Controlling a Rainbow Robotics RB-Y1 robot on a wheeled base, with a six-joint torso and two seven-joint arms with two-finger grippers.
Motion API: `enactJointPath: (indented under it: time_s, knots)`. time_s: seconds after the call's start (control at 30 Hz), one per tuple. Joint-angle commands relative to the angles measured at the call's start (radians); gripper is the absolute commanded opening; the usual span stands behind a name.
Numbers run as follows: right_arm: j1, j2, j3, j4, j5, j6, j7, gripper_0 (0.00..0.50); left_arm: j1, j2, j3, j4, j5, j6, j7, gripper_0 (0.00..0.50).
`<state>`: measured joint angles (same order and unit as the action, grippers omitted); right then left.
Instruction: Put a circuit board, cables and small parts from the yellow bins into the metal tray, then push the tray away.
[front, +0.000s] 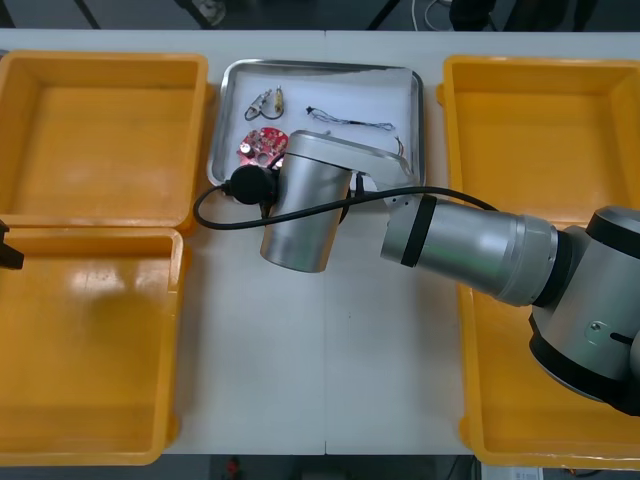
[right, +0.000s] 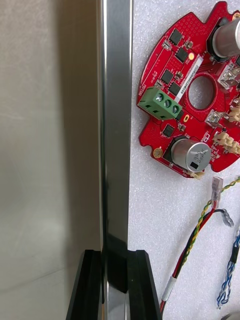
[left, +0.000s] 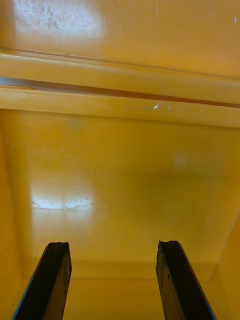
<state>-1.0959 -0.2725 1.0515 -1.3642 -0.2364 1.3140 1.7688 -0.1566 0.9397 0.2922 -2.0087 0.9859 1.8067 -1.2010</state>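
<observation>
The metal tray (front: 415, 110) lies at the far middle of the table, white inside. In it are a round red circuit board (front: 262, 145), a red and yellow cable (front: 268, 100) and a thin blue and white cable (front: 350, 122). My right arm reaches over the tray's near side and its wrist hides the gripper in the front view. In the right wrist view my right gripper (right: 114, 255) is shut on the tray's rim (right: 116, 125), one finger (right: 90, 280) outside. The board (right: 192, 95) and cables (right: 200, 230) lie just inside. My left gripper (left: 114, 247) hangs open over a yellow bin (left: 125, 175).
Two yellow bins stand at the left (front: 100, 140) (front: 90, 350) and two at the right (front: 540, 130) (front: 500, 400). Bare table (front: 320, 350) stretches between them, in front of the tray. The left arm (front: 8, 245) stays at the left edge.
</observation>
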Motion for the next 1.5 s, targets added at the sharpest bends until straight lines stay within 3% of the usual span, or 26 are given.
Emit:
enactJointPath:
  time_s: [0.03, 0.37, 0.43, 0.47, 0.5, 0.53, 0.93, 1.3, 1.5]
  knots:
    - [-0.055, 0.027, -0.03, 0.0, 0.032, -0.027, 0.034, 0.0, 0.022, -0.007, 0.035, -0.028, -0.009, -0.01, -0.048, 0.5]
    - [-0.053, 0.027, -0.03, 0.002, 0.065, -0.027, 0.043, 0.0, 0.022, -0.007, 0.035, -0.028, -0.009, -0.01, -0.048, 0.5]
    - [-0.053, 0.027, -0.03, 0.008, 0.071, -0.027, 0.041, 0.223, 0.022, -0.007, 0.035, -0.028, -0.009, -0.01, -0.048, 0.5]
    - [-0.053, 0.027, -0.03, 0.01, 0.072, -0.027, 0.041, 0.388, 0.022, -0.007, 0.035, -0.028, -0.009, -0.01, -0.048, 0.5]
    - [-0.053, 0.027, -0.03, 0.01, 0.072, -0.027, 0.041, 0.388, 0.022, -0.007, 0.035, -0.028, -0.009, -0.01, -0.048, 0.5]
    - [-0.053, 0.027, -0.03, 0.01, 0.075, -0.027, 0.037, 0.5, 0.022, -0.007, 0.035, -0.028, -0.009, -0.01, -0.048, 0.5]
    - [0.036, 0.049, -0.148, -0.131, 0.074, 0.106, 0.041, 0.5, 0.022, -0.007, 0.035, -0.028, -0.009, -0.01, -0.048, 0.5]
    - [0.174, 0.055, -0.278, -0.437, 0.072, 0.412, 0.024, 0.5, 0.022, -0.007, 0.035, -0.028, -0.009, -0.01, -0.048, 0.5]
    - [0.249, 0.055, -0.41, -0.589, 0.02, 0.6, 0.009, 0.5, 0.022, -0.007, 0.035, -0.028, -0.009, -0.01, -0.048, 0.5]
